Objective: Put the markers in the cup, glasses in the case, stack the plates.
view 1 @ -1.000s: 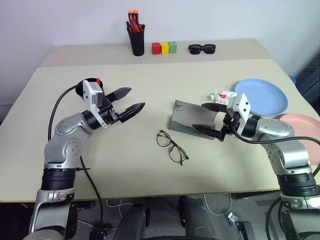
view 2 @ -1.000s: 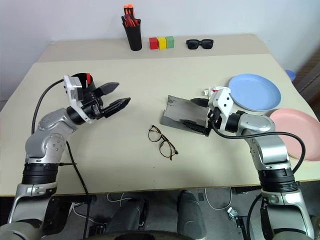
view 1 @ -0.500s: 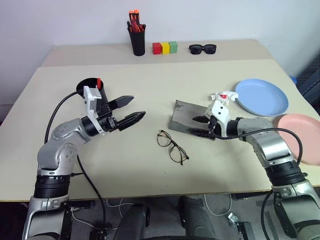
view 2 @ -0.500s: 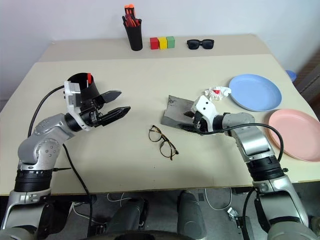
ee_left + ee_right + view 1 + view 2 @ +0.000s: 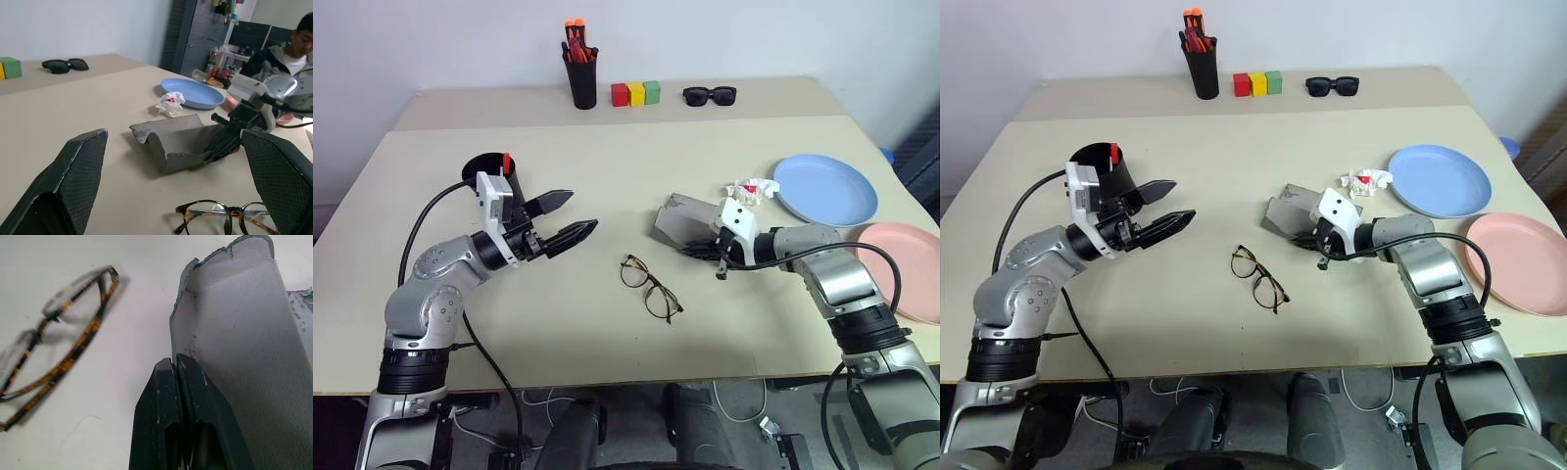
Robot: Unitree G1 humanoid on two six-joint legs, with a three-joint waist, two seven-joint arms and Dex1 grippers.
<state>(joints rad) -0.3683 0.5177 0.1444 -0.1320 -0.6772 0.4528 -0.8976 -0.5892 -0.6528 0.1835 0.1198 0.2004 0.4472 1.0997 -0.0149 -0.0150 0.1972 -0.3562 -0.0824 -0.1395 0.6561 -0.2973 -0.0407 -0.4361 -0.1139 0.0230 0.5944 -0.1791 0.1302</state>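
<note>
**What I count on my table**

I see two plates, one light blue plate (image 5: 825, 189) and one pink plate (image 5: 905, 255); one pair of wire-frame glasses (image 5: 648, 287); one grey case (image 5: 686, 220); one black cup (image 5: 1097, 164); one pair of sunglasses (image 5: 709, 95); three coloured blocks (image 5: 635, 94); one pen holder (image 5: 579, 78); one crumpled wrapper (image 5: 747, 189).

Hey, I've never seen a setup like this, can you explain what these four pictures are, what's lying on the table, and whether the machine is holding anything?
It is a two-armed humanoid robot. Two pictures come from cameras in its head, looking down over the beige table; the other two come from cameras on its wrists, looking along each claw.

On the table lie wire-frame glasses, an open grey case, a blue plate and a pink plate, a crumpled wrapper, and a black cup with a red marker in it. At the far edge: a pen holder, coloured blocks and sunglasses.

The right claw is shut on the case's edge. The left claw hangs open, holding nothing.
</note>
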